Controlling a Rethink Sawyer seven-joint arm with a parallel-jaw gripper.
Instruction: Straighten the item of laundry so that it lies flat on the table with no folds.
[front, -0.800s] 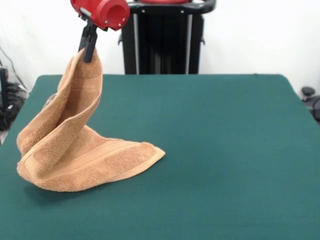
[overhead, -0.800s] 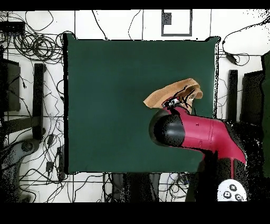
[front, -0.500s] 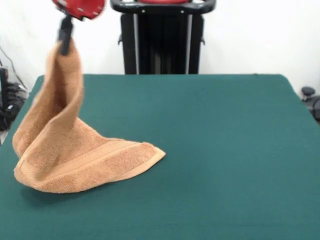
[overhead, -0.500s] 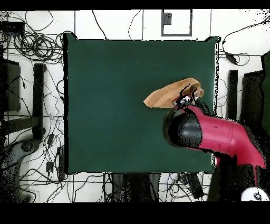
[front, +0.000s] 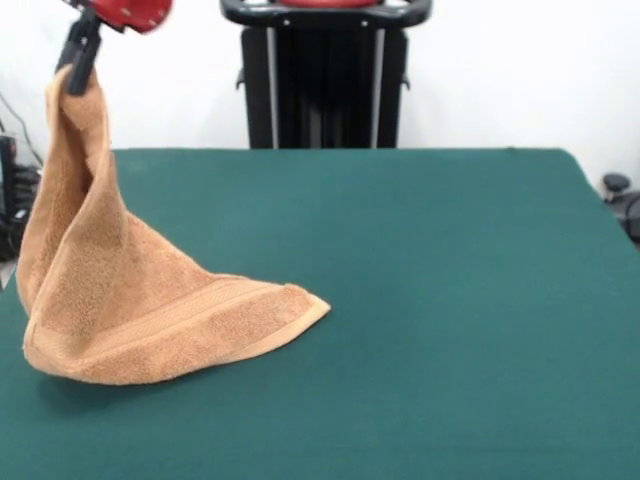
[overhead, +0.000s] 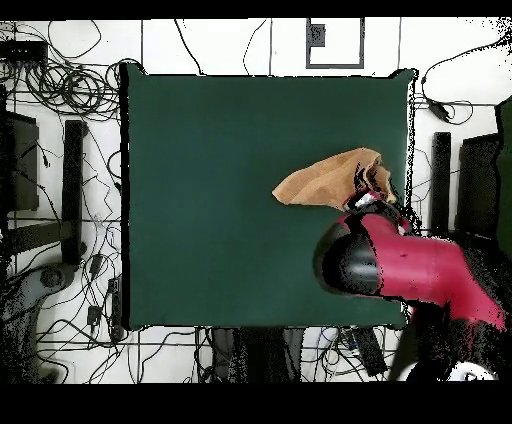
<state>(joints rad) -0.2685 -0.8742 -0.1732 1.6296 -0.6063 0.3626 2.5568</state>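
Gripper clamped on towel corner, lifted off green table; white wall behind.

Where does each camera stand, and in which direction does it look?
Front view: across the table, facing the robot; shows the gripper holding up a corner of the towel.
Overhead view: above, looking straight down; shows the red arm over the table's edge.
Both share the towel, table and arm.
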